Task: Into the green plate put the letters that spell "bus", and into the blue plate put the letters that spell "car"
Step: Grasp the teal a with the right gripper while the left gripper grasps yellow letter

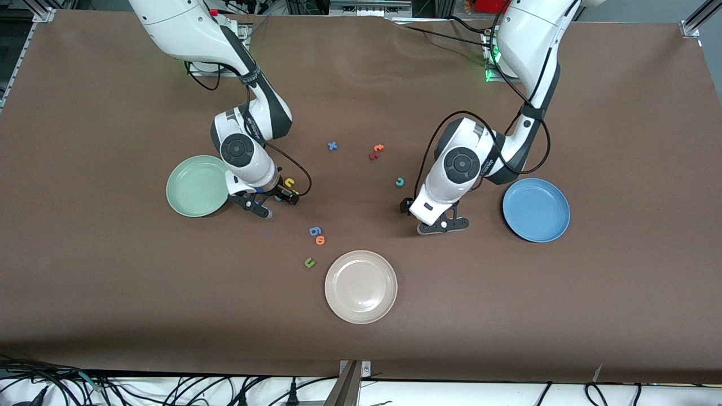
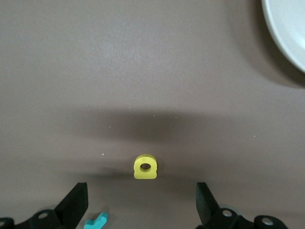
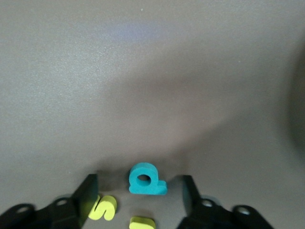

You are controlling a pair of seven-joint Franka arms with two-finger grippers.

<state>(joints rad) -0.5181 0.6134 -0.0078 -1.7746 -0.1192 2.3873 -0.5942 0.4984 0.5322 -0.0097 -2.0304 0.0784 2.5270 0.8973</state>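
Front view: brown worktop (image 1: pixel 113 293) carrying three round shallow-rimmed plates. Pale mint-green plate (image 1: pixel 197 186) toward the right arm's end, bright sky-blue plate (image 1: pixel 536 210) toward the left arm's end, beige-white plate (image 1: pixel 361 286) between them and nearest the camera. Right hand (image 1: pixel 272 204) low over the worktop just beside the green plate, with a small yellow foam "u" (image 1: pixel 289 182) showing at its edge. Left hand (image 1: pixel 443 224) low over the worktop near the blue plate. Small teal foam "c" (image 1: pixel 400 181) lying farther from the camera than the left hand. Blue foam "x" (image 1: pixel 332 146) and a pair of orange and dark red foam letters (image 1: pixel 375 152) farther still. Blue "6"-like letter (image 1: pixel 315 230), orange "o" (image 1: pixel 320 240) and olive-green "u" (image 1: pixel 309 262) lying between the right hand and the beige-white plate.

Left wrist view: fingers (image 2: pixel 76 202) spread wide, holding nothing. Yellow blocky foam "a" (image 2: pixel 145 167) on the worktop between them, touching neither. Small teal foam "r" (image 2: pixel 97 221) near one finger.

Right wrist view: fingers (image 3: pixel 88 193) partly open, one either side of a teal foam "b" (image 3: pixel 145 180), contact impossible to tell. Yellow foam "s" (image 3: pixel 105 208) just beside one finger; the yellow "u" cut off at the frame edge.
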